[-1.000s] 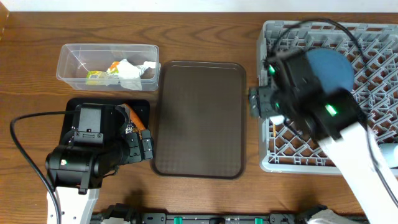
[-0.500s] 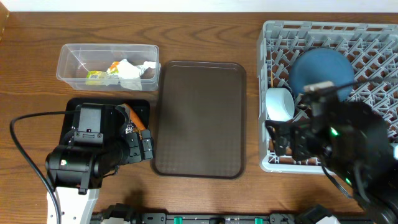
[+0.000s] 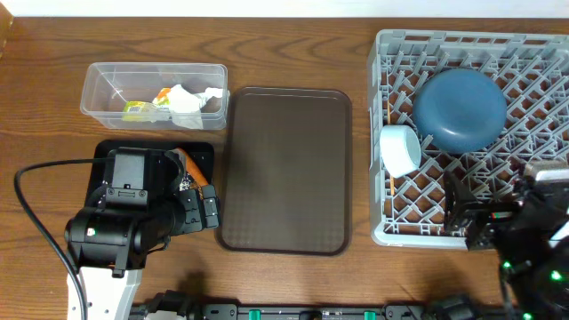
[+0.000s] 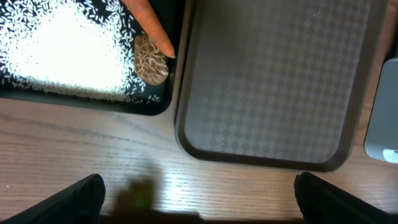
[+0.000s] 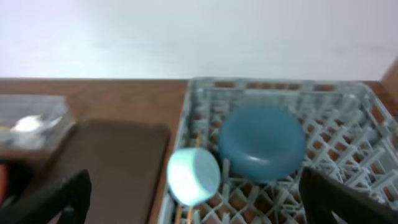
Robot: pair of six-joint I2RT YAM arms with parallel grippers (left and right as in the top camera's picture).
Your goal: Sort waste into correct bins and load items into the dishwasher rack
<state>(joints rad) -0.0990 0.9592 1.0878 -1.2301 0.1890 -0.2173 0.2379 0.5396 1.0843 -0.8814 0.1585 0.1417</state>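
- Found the left gripper (image 4: 199,202) spread wide and empty, hung over the near corner of the black tray (image 4: 93,104); judged parked off the work.
- Found the right gripper (image 5: 199,199) equally wide and empty, set at the near edge of the dishwasher rack (image 3: 533,62), facing across it.
- Counted one dark blue bowl (image 3: 459,108), mouth down on the pegs, probably to drain.
- Counted one small white cup (image 3: 399,149), tipped on its side at the rack's left wall, just beside the blue bowl.
- Noted a thin wooden sliver (image 3: 391,188) below the white cup, taken for the chopsticks; could not count them.
- Counted in the black tray: one carrot (image 4: 149,25), one brown scrap (image 4: 151,59) touching it, one spread of rice (image 4: 56,56); judged food waste, kept together.
- Counted in the clear tub (image 3: 98,84): one napkin (image 3: 187,102), one snack wrapper (image 3: 135,109), plus an orange bit, not identifiable; judged dry waste.
- Logged one brown serving tray (image 3: 284,169) between bins and rack, nothing on it.
- Judged the task near its end.
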